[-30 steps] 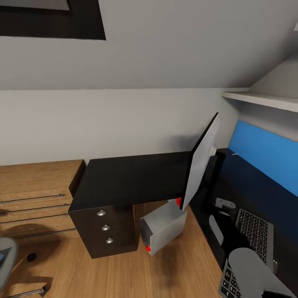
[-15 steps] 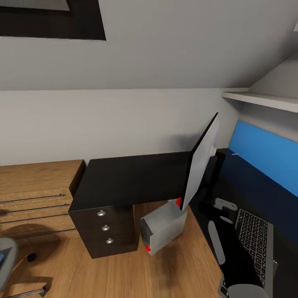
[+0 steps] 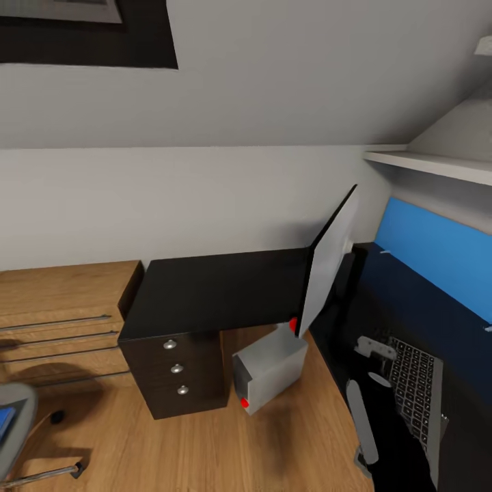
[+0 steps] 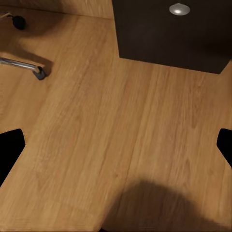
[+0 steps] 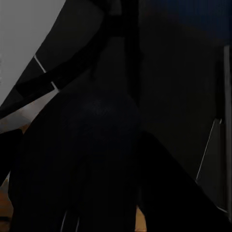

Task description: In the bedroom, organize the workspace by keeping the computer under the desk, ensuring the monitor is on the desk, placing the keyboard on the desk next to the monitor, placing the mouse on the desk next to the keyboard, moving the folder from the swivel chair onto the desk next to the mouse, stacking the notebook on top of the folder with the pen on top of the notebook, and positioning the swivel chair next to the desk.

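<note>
Mostly dark right wrist view | keyboard cut off | swivel chair cropped

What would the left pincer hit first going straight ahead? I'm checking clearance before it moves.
Most likely the bare wooden floor, which lies straight along its fingers. The desk drawers and the swivel chair base sit off to the edges; depth is unclear.
</note>
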